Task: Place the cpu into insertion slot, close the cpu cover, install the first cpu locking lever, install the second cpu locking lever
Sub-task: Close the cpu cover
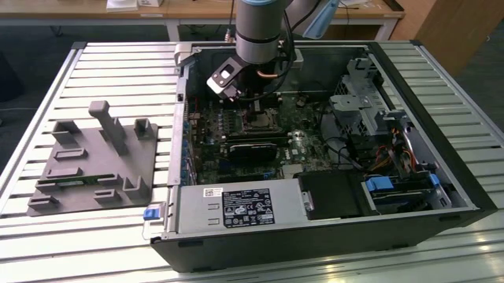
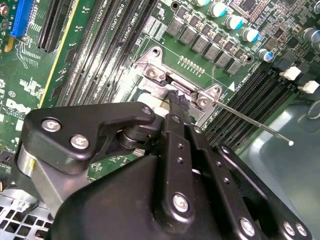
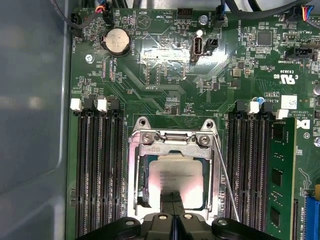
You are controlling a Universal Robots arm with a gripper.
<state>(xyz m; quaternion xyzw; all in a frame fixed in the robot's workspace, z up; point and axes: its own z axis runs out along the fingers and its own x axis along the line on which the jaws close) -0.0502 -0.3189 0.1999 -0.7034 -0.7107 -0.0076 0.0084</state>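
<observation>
The cpu (image 3: 175, 172), a dull silver square, lies in the insertion slot (image 1: 259, 122), which it covers almost entirely. The cpu cover (image 3: 172, 149), a silver frame, lies down flat around the chip in the first wrist view. One thin wire locking lever (image 3: 226, 182) stands free and slanted beside the socket; in the second wrist view the lever (image 2: 252, 122) sticks out over the memory slots. My gripper (image 3: 174, 199) is shut with nothing between its black fingers (image 2: 176, 125), and its tip rests at the edge of the cpu and cover. In the exterior view the gripper (image 1: 254, 106) hangs straight over the socket.
Long black memory slots (image 3: 100, 170) flank the socket on both sides. A black card (image 1: 254, 147), the power supply (image 1: 236, 206) and drive cages (image 1: 354, 100) crowd the open case. A grey fixture (image 1: 94, 159) sits on the slatted table at the exterior view's left.
</observation>
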